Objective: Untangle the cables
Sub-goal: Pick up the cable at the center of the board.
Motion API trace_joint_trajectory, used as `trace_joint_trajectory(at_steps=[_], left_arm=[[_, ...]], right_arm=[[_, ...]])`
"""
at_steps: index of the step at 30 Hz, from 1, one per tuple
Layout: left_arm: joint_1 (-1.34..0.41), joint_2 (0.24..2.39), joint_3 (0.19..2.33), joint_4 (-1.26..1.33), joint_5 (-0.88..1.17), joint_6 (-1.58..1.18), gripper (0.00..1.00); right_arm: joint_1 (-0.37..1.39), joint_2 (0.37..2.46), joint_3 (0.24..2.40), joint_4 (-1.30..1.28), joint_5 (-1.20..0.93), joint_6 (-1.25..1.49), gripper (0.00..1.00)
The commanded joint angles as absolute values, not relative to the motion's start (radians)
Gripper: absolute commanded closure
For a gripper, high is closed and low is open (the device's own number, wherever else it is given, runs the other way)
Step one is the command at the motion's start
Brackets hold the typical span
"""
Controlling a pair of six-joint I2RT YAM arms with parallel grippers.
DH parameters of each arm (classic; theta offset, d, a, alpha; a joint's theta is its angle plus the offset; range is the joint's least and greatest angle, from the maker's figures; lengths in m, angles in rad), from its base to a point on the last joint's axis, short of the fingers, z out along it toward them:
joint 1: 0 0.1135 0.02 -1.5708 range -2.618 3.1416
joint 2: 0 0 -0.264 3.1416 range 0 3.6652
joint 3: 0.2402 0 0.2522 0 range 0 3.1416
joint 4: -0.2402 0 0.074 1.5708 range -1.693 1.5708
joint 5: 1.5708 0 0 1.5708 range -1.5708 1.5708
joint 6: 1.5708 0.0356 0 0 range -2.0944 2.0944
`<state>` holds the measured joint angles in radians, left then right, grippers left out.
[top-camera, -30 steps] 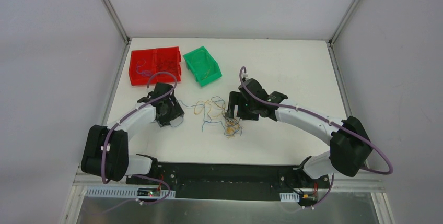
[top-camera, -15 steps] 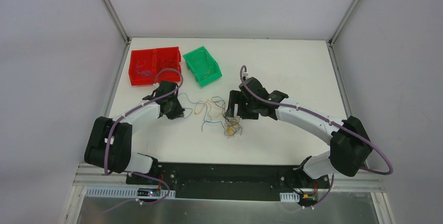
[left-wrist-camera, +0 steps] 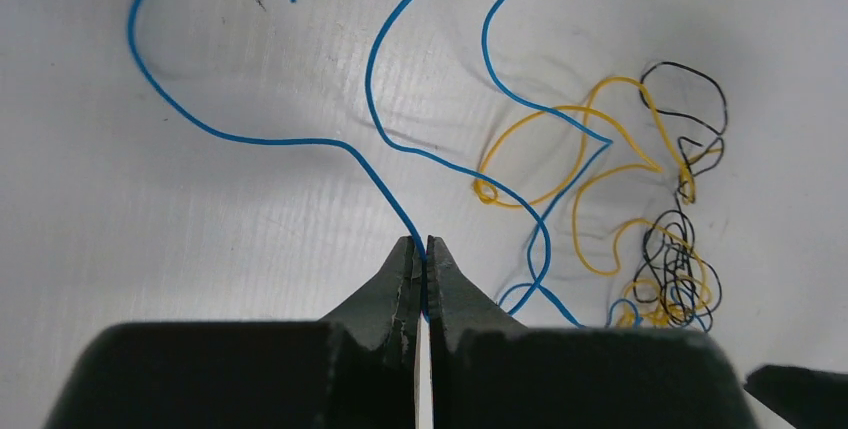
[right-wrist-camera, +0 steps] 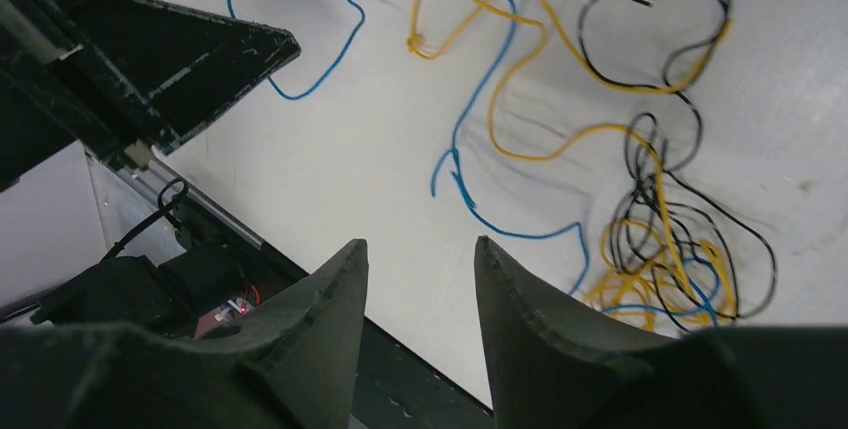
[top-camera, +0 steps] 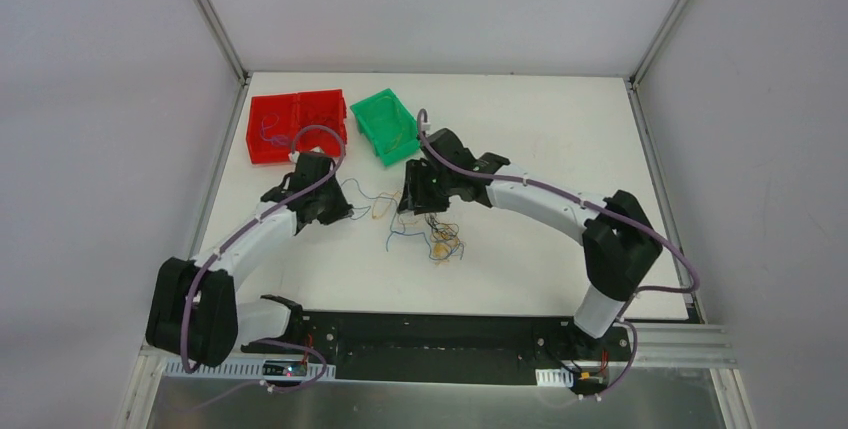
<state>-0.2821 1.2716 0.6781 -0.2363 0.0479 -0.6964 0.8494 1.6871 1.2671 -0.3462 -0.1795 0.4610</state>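
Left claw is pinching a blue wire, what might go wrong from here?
The left claw grips the blue cable only at its tips; the thin wire may slip out. Other blue strands run into the yellow and black clump, so pulling may tighten it. The right claw is open, holding nothing, so the clump may drag along.

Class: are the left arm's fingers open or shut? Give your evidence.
Shut. The left gripper has its fingers pressed together at the tips, pinching the blue cable between them.

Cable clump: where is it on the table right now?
Top view: the cable clump lies mid-table, just near-side of the right gripper and right of the left gripper, which pinches a blue cable.
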Motion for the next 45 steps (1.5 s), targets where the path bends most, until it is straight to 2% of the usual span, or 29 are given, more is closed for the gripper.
trace_joint_trajectory(at_steps=[1,7,12,17,26,29,35,45], left_arm=[[-0.277,1.140,0.730,-0.359,0.006,-0.669,1.00],[-0.260,1.068,0.775,-0.444,-0.018,-0.646,1.00],[-0.254,1.042,0.802,-0.481,-0.022,-0.638,1.00],[-0.244,1.016,0.856,-0.539,-0.042,-0.610,1.00],[-0.219,0.937,1.058,-0.702,-0.142,-0.504,1.00],[-0.218,0.916,1.130,-0.742,-0.164,-0.473,1.00],[-0.218,0.898,1.228,-0.791,-0.173,-0.445,1.00],[-0.218,0.905,1.272,-0.812,-0.157,-0.444,1.00]], right_arm=[[0.879,1.772,1.376,-0.339,-0.208,0.440,0.56],[0.900,1.849,1.417,-0.357,-0.187,0.444,0.64],[0.923,1.887,1.423,-0.383,-0.137,0.442,0.64],[0.935,1.893,1.421,-0.394,-0.080,0.434,0.54],[0.929,1.870,1.519,-0.387,-0.053,0.319,0.51],[0.917,1.876,1.550,-0.345,-0.079,0.287,0.49],[0.910,1.921,1.585,-0.227,-0.150,0.174,0.36],[0.911,1.977,1.463,0.114,-0.369,0.017,0.35]])
